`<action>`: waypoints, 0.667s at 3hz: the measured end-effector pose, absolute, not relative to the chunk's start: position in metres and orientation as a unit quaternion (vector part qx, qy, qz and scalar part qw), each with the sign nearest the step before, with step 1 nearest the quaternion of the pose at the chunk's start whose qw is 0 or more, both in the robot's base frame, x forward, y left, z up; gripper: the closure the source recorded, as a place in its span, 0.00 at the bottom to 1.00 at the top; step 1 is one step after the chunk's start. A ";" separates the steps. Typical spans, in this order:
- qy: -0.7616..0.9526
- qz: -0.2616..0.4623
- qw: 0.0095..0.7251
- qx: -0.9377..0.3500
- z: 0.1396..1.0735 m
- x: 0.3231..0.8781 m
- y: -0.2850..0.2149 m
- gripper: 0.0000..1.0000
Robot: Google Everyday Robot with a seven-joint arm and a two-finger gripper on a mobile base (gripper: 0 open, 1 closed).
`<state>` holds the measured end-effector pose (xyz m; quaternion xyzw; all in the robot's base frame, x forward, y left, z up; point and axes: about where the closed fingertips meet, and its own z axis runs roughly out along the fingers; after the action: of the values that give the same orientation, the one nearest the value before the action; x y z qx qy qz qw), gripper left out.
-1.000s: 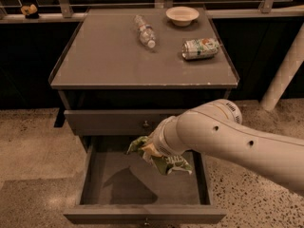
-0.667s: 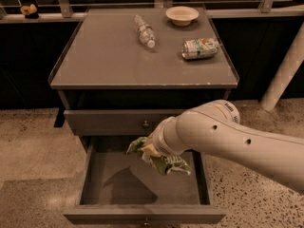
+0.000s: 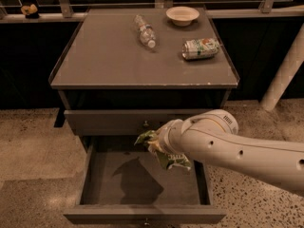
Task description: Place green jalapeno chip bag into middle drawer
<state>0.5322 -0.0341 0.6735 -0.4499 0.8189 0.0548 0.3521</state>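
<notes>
Overall, one cabinet, one arm, one held item.

Surface: grey-brown cabinet top (image 3: 109, 61), flat, with a thin raised lip.
- Clear plastic bottle (image 3: 145, 31), lying on its side, far centre.
- Pale bowl (image 3: 182, 15), upright, at the far edge, right of the bottle and apart from it.
- Drink can (image 3: 201, 48), silver-green, on its side, right of centre, nearer than the bowl.

Room: speckled stone floor (image 3: 33, 151) on both sides of the cabinet. White post (image 3: 285, 70) leaning at the far right. Pale rail (image 3: 42, 17) along the far side, with a small yellowish object (image 3: 29, 8) on it at far left. Dark beyond.

Below the top: upper drawer front (image 3: 104, 122), closed, small round knob (image 3: 146, 124) at its centre. Middle drawer (image 3: 142, 215) pulled out toward the near side, floor bare, low walls left and right.

Claw: gripper (image 3: 156, 144) at the end of a white arm (image 3: 237, 151) reaching in from the right, held above the far part of the middle drawer, just in front of the upper drawer front. Clamped on the green jalapeno chip bag (image 3: 173, 161); fingers largely wrapped in the foil.

Task item: green jalapeno chip bag, olive-green, crumpled and bunched at the grip, one tip sticking up to the left, lower end with pale lettering hanging down to the right. Raised clear of the drawer floor, its dark shadow (image 3: 137, 179) on the floor beneath, left of centre.
</notes>
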 end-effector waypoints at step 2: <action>0.809 0.049 0.389 -0.438 0.685 0.547 -0.033 1.00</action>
<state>0.5474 -0.0330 0.6853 -0.4382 0.8090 0.0492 0.3887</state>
